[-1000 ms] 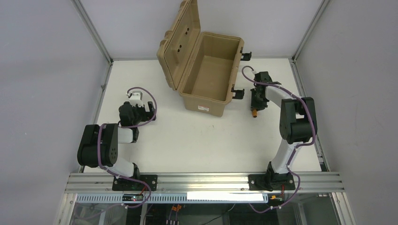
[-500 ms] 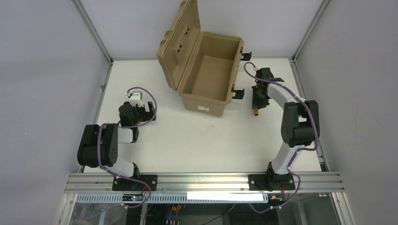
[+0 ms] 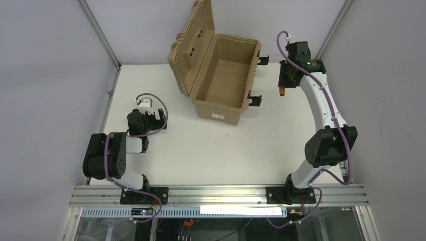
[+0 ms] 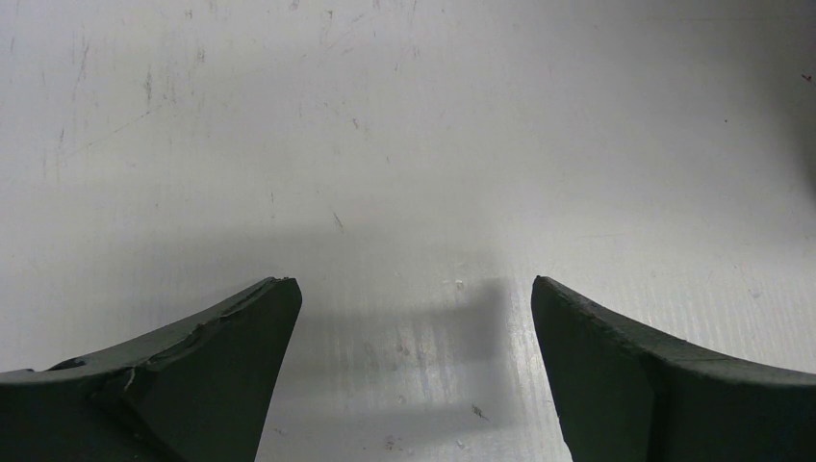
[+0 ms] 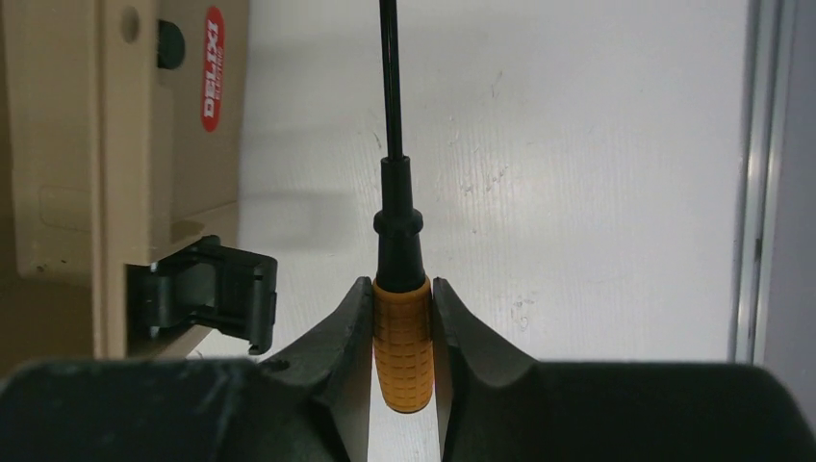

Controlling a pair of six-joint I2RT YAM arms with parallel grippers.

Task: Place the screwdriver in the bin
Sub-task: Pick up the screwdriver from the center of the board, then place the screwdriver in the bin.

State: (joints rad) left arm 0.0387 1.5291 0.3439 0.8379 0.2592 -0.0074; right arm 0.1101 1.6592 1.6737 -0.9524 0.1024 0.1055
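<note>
The tan bin [image 3: 221, 75] stands open at the back middle of the table, its ribbed lid up on the left and its black latches on the right side. My right gripper [image 3: 284, 80] is shut on the screwdriver [image 5: 401, 332], gripping its orange handle; the black shaft points away from the wrist. The gripper is raised above the table just right of the bin's latch side, and the orange handle end shows in the top view [image 3: 282, 91]. My left gripper [image 4: 414, 298] is open and empty, close above the bare table at the left [image 3: 145, 108].
The bin's wall with a red label [image 5: 213, 67] and one black latch [image 5: 207, 294] lie left of the screwdriver in the right wrist view. The metal frame rail [image 5: 755, 183] runs along the table's right edge.
My right gripper has lifted the screwdriver off the table and carried it up and toward the back, alongside the bin's right side. The left arm has not moved.
</note>
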